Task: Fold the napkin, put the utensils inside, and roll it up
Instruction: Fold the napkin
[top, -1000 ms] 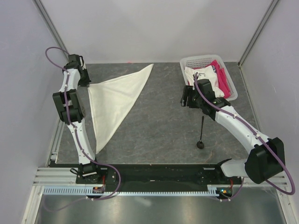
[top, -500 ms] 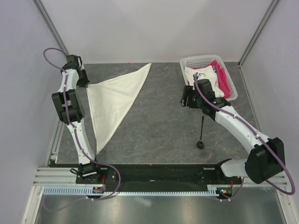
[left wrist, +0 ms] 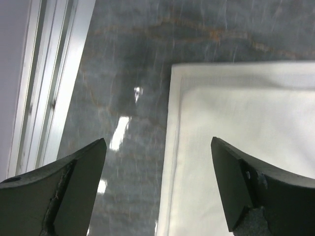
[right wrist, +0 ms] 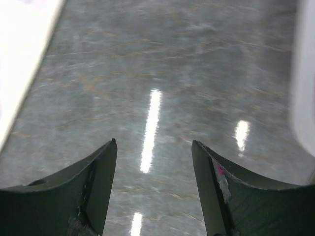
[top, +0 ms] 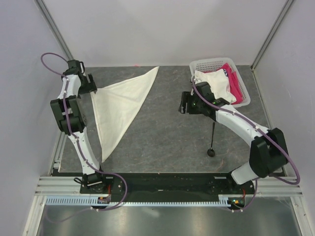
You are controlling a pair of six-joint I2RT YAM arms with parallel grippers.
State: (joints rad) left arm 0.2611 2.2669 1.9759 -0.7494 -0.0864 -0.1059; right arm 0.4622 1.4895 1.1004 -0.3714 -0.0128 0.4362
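The napkin point(top: 118, 105) lies flat on the left half of the table, folded into a cream-white triangle. My left gripper point(top: 90, 86) hovers over its left corner, jaws wide open and nothing held. In the left wrist view the napkin's doubled edge point(left wrist: 236, 137) runs between the open fingers of that gripper point(left wrist: 158, 142). The black spoon point(top: 212, 140) lies on the bare table right of centre, its bowl toward the near edge. My right gripper point(top: 182, 105) is open and empty above the table, left of the spoon's handle. In the right wrist view only grey table shows between the fingers of that gripper point(right wrist: 154, 142), and the napkin point(right wrist: 19, 49) is at the far left.
A white plastic basket point(top: 244, 101) stands at the back right with a white garment point(top: 211, 81) and a pink cloth point(top: 235, 83) in it. Metal rails point(left wrist: 49, 88) run along the table's left edge beside my left arm.
My left gripper has opened and let go of the napkin's left corner. My right arm has swung left, away from the basket toward the table's middle.
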